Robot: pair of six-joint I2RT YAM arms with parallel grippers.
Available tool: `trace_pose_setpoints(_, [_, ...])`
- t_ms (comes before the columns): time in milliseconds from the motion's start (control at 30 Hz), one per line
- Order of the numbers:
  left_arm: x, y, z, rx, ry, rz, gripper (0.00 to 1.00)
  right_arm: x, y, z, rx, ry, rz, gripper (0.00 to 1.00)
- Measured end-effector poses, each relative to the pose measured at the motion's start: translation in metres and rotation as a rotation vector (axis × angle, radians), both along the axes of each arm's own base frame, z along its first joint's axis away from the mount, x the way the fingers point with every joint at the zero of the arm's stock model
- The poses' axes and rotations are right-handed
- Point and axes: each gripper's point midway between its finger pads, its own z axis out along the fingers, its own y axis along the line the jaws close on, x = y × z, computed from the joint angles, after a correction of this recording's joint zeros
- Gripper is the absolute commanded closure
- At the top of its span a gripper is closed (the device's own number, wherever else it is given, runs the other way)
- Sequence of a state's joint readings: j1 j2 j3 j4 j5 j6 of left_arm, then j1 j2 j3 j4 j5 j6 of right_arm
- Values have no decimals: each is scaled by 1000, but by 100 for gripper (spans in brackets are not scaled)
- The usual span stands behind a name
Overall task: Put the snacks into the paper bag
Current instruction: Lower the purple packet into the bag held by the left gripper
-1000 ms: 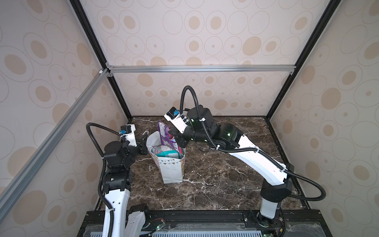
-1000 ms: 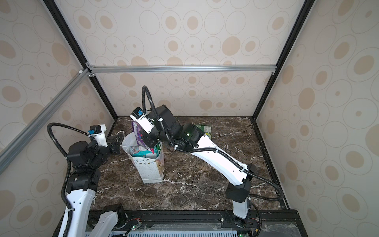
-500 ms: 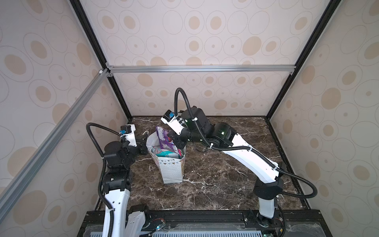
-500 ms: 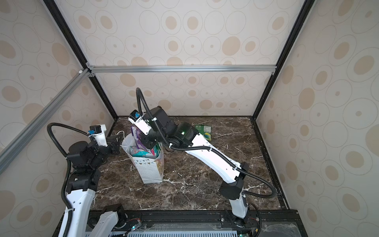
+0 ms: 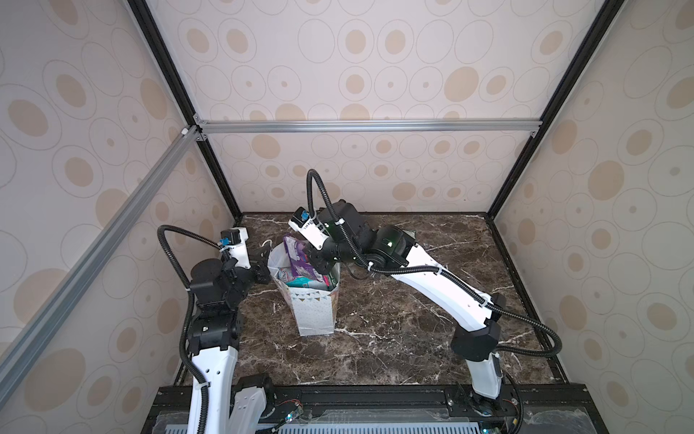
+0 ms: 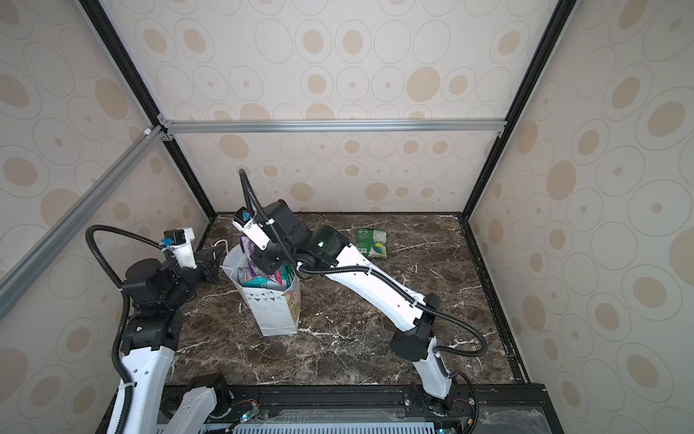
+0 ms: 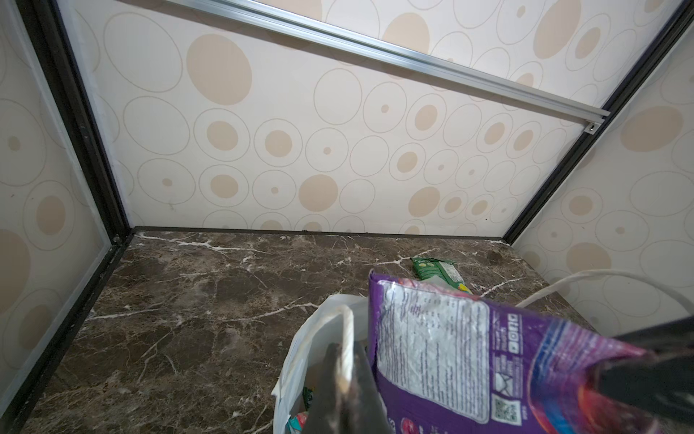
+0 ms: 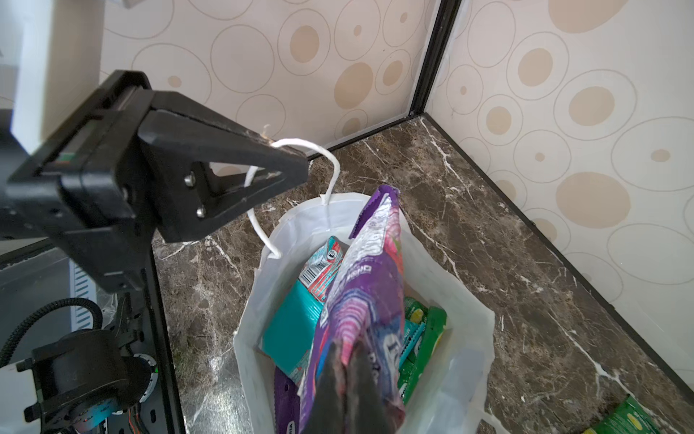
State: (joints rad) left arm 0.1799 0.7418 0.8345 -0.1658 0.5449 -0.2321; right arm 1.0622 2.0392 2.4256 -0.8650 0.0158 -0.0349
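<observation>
Marble table (image 5: 375,338) holds the bag (image 5: 315,312); at its nine o'clock the left gripper (image 8: 296,167) pinches the handle (image 8: 311,142), and the right gripper (image 8: 347,360) clamps a purple packet (image 8: 370,270) in the bag's mouth. A green packet (image 6: 371,243) lies at two o'clock, before spotted walls (image 5: 375,75).

White arms (image 5: 443,297), blk joints (image 5: 475,340), ribbed blk cables (image 5: 308,191).

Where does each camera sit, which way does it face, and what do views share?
Top views: high in front, looking down at the table; left gripper, right gripper and paper bag show.
Left wrist: beside the bag, facing the back wall; left gripper pinching the cord handle.
Right wrist: above the bag, looking down into it; right gripper holding the purple packet; left gripper.
Shared: both wrist views show that packet.
</observation>
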Motion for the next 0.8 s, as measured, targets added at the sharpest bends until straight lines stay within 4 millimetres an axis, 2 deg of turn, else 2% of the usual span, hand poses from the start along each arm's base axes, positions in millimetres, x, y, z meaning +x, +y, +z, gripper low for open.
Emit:
trace_pose_setpoints(500, [0, 1, 0, 0, 0, 2, 100, -3, 12, -10, 31, 71, 54, 100])
trace_pose_setpoints(800, [0, 1, 0, 0, -1, 2, 100, 0, 15, -51, -8, 135, 40, 100])
